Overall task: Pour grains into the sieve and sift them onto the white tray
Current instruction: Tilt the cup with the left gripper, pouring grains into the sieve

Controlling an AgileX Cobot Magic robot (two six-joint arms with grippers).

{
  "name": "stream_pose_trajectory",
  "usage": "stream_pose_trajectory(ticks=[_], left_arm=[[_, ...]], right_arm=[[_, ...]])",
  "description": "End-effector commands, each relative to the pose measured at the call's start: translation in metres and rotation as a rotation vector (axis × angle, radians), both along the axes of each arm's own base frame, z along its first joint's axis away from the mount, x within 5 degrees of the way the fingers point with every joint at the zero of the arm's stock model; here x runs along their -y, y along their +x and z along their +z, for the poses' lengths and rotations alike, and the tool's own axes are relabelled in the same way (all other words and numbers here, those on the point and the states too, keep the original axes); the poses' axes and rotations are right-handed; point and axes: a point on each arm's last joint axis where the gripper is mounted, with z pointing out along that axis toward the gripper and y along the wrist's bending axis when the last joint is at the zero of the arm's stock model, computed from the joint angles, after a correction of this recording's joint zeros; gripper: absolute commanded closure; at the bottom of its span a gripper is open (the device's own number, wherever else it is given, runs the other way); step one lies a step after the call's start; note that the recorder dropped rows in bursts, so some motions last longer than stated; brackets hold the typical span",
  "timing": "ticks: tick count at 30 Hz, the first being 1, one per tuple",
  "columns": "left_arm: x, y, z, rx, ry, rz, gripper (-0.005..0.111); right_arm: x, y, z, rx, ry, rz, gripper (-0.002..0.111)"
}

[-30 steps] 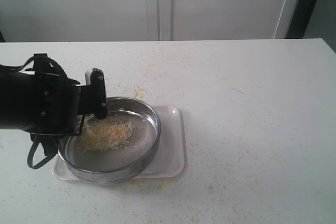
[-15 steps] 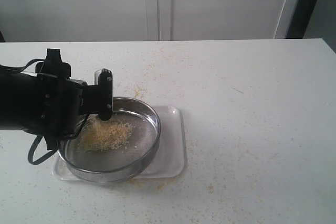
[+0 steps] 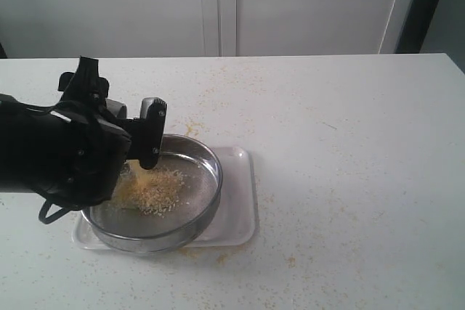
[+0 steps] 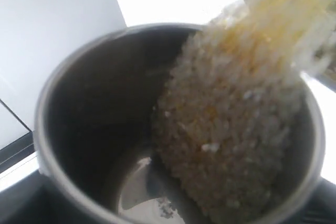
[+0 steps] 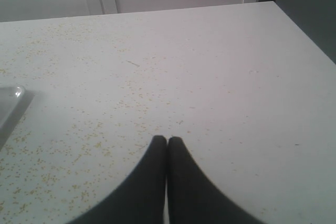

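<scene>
Over the sieve's (image 3: 209,173) left rim, your left end effector (image 3: 140,156) is clamped around a steel cup (image 4: 79,129). One black finger (image 3: 151,139) shows in the exterior view; the other finger and the cup itself are hidden behind the arm there. In the left wrist view the cup fills the frame and the fingers show only as dark blurs in the lower corners.

The cup is tipped hard. Grains (image 4: 231,145) slide along its lower wall and spill over the lip in a blurred stream. A pale tan heap of grains (image 3: 158,191) sits on the mesh, left of center.

The left arm (image 3: 51,157) comes in from the left edge, its wrist rolled so the cup mouth faces down into the sieve. The sieve rests on the white tray (image 3: 241,212), covering most of it; the tray's right strip and its near corners stay visible.

Your right end effector (image 5: 167,141) has its fingers pressed together, gripping nothing, low over the surface (image 3: 349,165). It is well clear of the tray, whose one corner (image 5: 11,102) is cut off at the frame edge. The right arm is out of the exterior view. Yellow specks are scattered across the surface.
</scene>
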Motion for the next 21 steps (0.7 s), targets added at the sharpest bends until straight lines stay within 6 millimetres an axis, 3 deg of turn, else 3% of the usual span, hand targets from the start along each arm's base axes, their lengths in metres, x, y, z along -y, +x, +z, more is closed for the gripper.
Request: stream_pose_trajectory(ticks=[1,21], left_arm=[[0.0017,0.0005,0.0049,0.015,0.052,-0.036,0.107],[0.0035,0.0013,0.005,-0.017,0.139,-0.107,0.107]], right_arm=[[0.0004,0.0002,0.0,0.015,0.001,-0.008,0.108],[0.0004,0.0002,0.0,0.015,0.001,-0.008,0.108]])
